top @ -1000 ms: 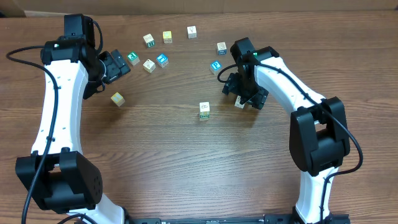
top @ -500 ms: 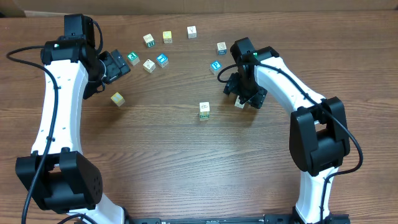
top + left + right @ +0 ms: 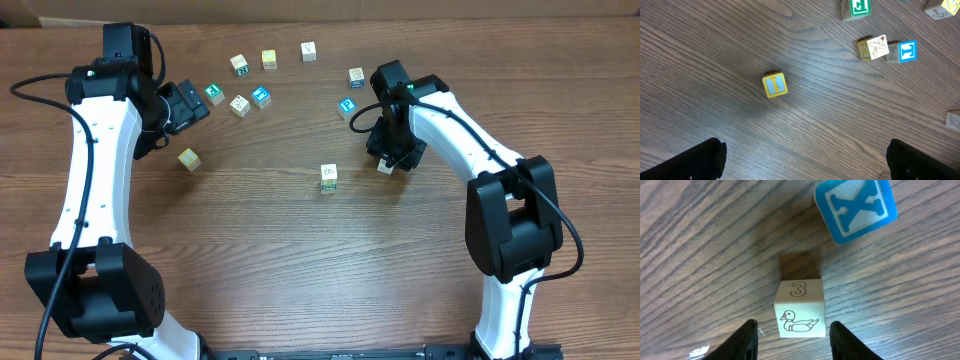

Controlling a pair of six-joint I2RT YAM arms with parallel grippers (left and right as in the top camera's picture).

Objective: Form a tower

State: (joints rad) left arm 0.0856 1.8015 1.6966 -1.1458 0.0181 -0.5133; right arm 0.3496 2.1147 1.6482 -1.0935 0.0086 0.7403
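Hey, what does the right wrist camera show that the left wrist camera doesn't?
Only right wrist: a pale cube with a duck and a 3, between the fingers of the right gripper, and a blue X cube. Only left wrist: a yellow cube alone, a green-lettered cube, a blue-lettered cube. Both: the wooden table.

A black-outlined duck and a 3 are printed on the pale cube (image 3: 799, 307); a blue X on a white, striped ground is carried by the blue cube (image 3: 856, 207) — the tower (image 3: 329, 178) is topped pale, with green below.
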